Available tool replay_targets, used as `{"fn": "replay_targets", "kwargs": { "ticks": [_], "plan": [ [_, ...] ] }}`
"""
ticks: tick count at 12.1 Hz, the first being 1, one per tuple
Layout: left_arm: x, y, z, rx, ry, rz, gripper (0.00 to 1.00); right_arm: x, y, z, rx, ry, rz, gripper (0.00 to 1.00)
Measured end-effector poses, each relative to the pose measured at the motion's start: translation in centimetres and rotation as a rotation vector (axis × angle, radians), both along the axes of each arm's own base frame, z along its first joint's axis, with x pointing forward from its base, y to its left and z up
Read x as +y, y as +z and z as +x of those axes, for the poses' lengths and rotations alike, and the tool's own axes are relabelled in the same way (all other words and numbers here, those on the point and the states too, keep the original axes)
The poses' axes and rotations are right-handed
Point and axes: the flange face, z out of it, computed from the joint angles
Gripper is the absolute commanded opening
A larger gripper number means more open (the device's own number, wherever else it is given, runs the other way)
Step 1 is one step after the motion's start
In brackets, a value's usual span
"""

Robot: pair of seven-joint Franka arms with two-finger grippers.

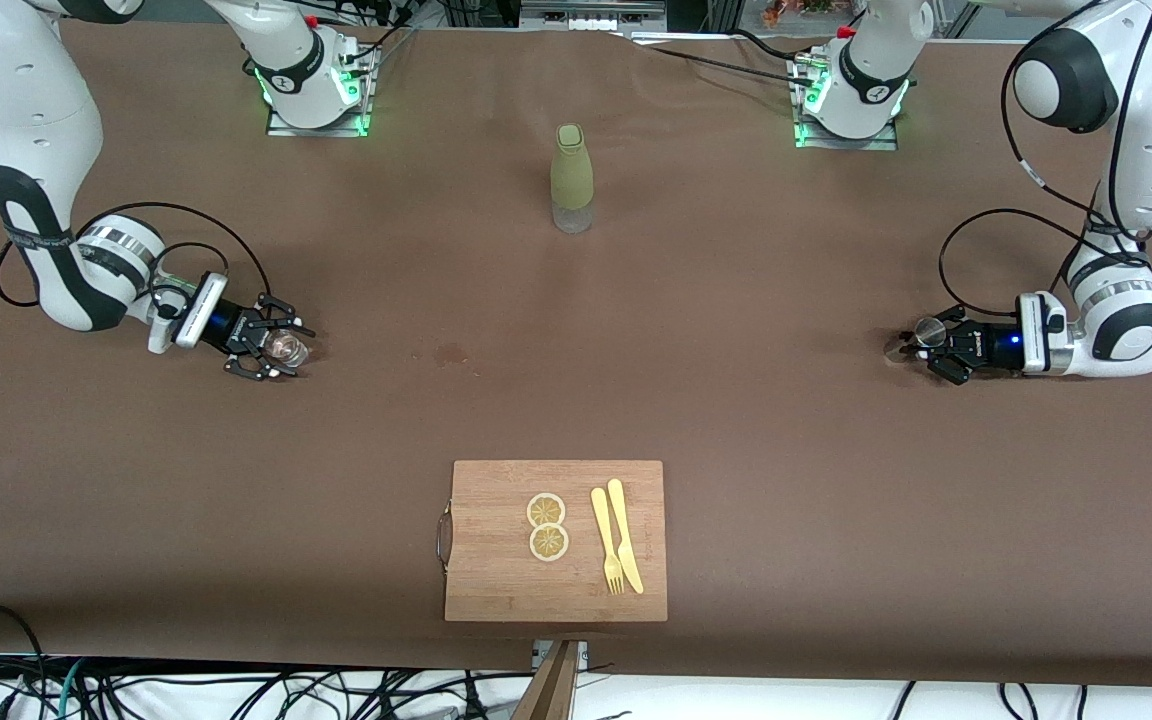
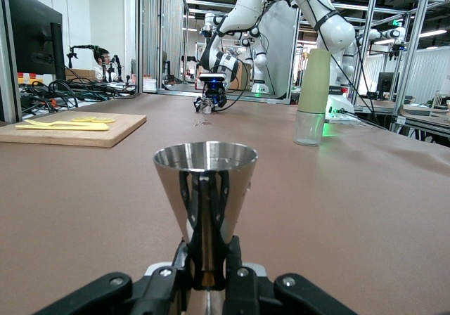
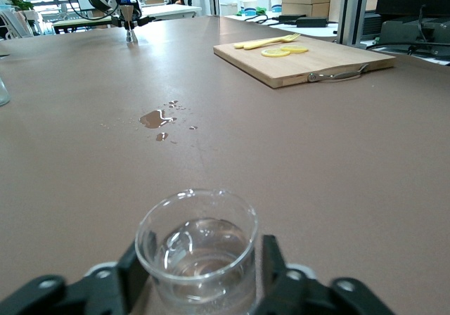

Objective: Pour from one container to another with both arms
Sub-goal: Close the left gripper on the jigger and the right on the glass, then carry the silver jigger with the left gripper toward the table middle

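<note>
Cutting board: wooden, nearest the front camera, lying flat on the table's near edge, with a metal handle on the side toward the right arm's end.
Table: brown covering; it carries everything below.
On the board: two lemon slices touching each other, and beside them a yellow fork and yellow knife lying side by side.
Bottle: upright, olive sleeve over a clear base, mid-table near the arms' bases, well apart from the board and both grippers.
Spill: small wet patch with droplets, on bare table between bottle and board, closer to the right arm's end.
Obstructions: nothing stands between either gripper and the bottle.
Left gripper: low at the left arm's end of the table, fingers clamped on the narrow waist of a metal jigger; the jigger's flared cup stands upright with its mouth up.
Right gripper: low at the right arm's end, fingers spread to either side of a clear glass with a little clear liquid in it; contact with the glass wall cannot be told.
</note>
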Motion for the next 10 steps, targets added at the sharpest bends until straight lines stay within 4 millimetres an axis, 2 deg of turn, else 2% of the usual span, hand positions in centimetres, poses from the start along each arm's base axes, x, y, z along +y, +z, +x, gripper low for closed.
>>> {"fn": "replay_targets", "kwargs": {
  "ticks": [3, 4, 5, 7, 10],
  "plan": [
    [-0.4, 0.2, 0.6, -0.017, 0.025, -0.016, 0.0, 0.0, 0.0, 0.0, 0.001, 0.0, 0.001, 0.54],
    [-1.5, 0.4, 1.3, -0.032, 0.035, -0.036, 0.0, 0.0, 0.0, 0.0, 0.0, -0.001, 0.001, 0.52],
    [-3.3, 0.5, 2.4, -0.05, 0.039, -0.061, 0.0, 0.0, 0.0, 0.0, 0.0, -0.001, 0.001, 0.5],
    [-9.6, 0.9, 4.9, -0.084, 0.012, -0.123, 0.0, 0.0, 0.0, 0.0, 0.0, -0.001, 0.002, 0.46],
    [-21.5, 0.5, 7.7, -0.105, -0.035, -0.124, 0.0, 0.1, 0.0, 0.0, 0.0, 0.0, 0.003, 0.44]
  ]
}}
